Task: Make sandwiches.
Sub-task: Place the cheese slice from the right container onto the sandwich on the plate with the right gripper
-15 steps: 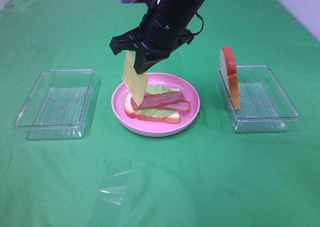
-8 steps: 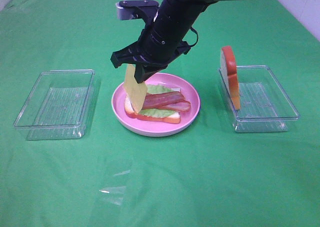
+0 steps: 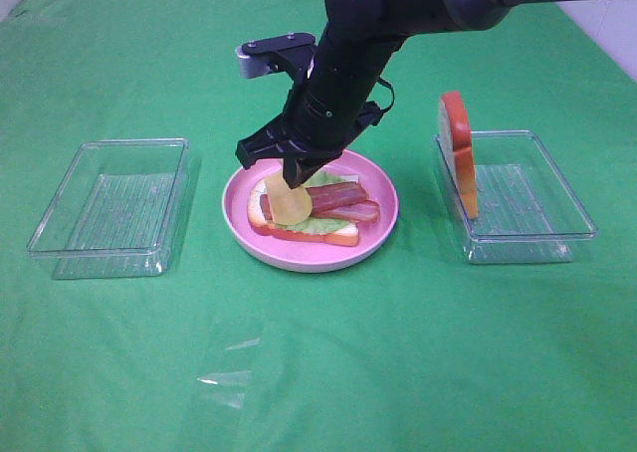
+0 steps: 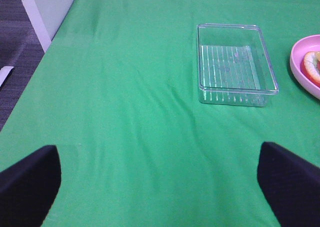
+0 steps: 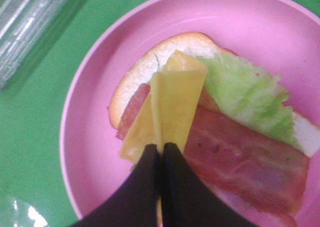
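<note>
No writing shows on anything. The right gripper (image 3: 289,180), reaching across the middle, pinches one yellow cheese slice (image 5: 170,104) over the half-built sandwich (image 3: 307,214): one bread slice, lettuce and two bacon strips on the pink plate (image 3: 383,225). A second bread slice (image 3: 457,151) stands on edge against the right of two clear trays (image 3: 575,235). The left gripper (image 4: 160,187) is spread wide above open green cloth (image 3: 318,362).

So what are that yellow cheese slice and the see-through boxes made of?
The cheese slice looks like thin, soft matte rubber or foam: it folds where the right arm's fingers pinch it. The boxes look like hard, glossy clear plastic, with ribbed floors and bright glints along their rims.
</note>
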Tool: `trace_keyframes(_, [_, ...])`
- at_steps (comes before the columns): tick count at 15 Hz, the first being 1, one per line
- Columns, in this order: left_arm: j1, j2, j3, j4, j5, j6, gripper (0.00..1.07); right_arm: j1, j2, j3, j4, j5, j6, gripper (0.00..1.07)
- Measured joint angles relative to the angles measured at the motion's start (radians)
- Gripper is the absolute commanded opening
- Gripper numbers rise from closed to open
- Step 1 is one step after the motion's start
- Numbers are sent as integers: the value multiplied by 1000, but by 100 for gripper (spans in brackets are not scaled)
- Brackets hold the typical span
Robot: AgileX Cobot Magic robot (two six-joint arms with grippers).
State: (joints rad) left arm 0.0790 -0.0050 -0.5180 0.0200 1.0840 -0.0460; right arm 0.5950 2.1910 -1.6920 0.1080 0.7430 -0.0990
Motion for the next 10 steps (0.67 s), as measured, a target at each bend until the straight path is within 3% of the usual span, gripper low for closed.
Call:
trace_keyframes(3, [0, 0, 0, 0, 0, 0, 101, 0, 4, 0, -99, 0, 77, 0])
trace_keyframes(9, [0, 0, 0, 0, 0, 0, 101, 0, 5, 0, -115, 1, 99, 0])
trace_keyframes(10, [0, 0, 0, 0, 0, 0, 101, 0, 5, 0, -115, 2, 105, 8])
